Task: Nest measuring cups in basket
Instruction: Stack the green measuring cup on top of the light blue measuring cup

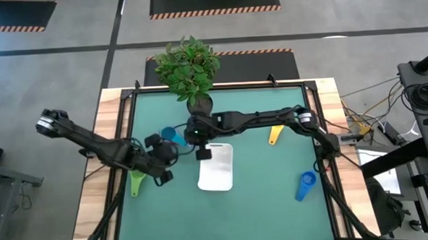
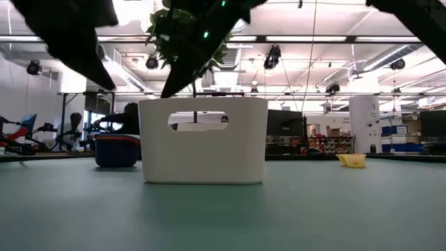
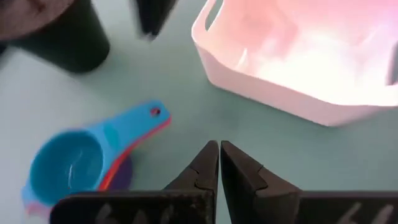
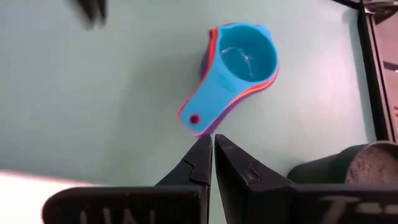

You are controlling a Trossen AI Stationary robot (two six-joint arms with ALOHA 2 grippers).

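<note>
two dark robot arms reach over a green matte table (image 1: 275, 197) toward a white plastic basket (image 1: 217, 167), a smooth, shallow rectangular tray with rounded corners and a slot handle cut into its end wall, standing near the table's middle. the left gripper (image 1: 163, 171) sits just beside the basket's left edge, its tapered dark fingers pressed together with nothing between them, as the left wrist view (image 3: 219, 152) shows. the right gripper (image 1: 203, 151) hangs at the basket's far end, near the dark round plant pot (image 1: 199, 105) with its leafy green plant (image 1: 188, 63); its fingers too are closed on nothing in the right wrist view (image 4: 208, 149).

between the two grippers, left of the basket's far corner, lies a nested stack of measuring cups (image 4: 235, 70): a glossy teal scoop on top with a short flat handle pierced by a small hole, and thin red-orange and purple rims showing beneath it. the same stack appears in the left wrist view (image 3: 81, 163), resting on the table outside the basket.

three cups lie apart: a green cup (image 1: 136, 183) at the table's left edge, a yellow cup (image 1: 275, 135) right of centre and a blue cup (image 1: 305, 184) toward the right edge. the basket's interior looks bare where visible in the left wrist view.
</note>
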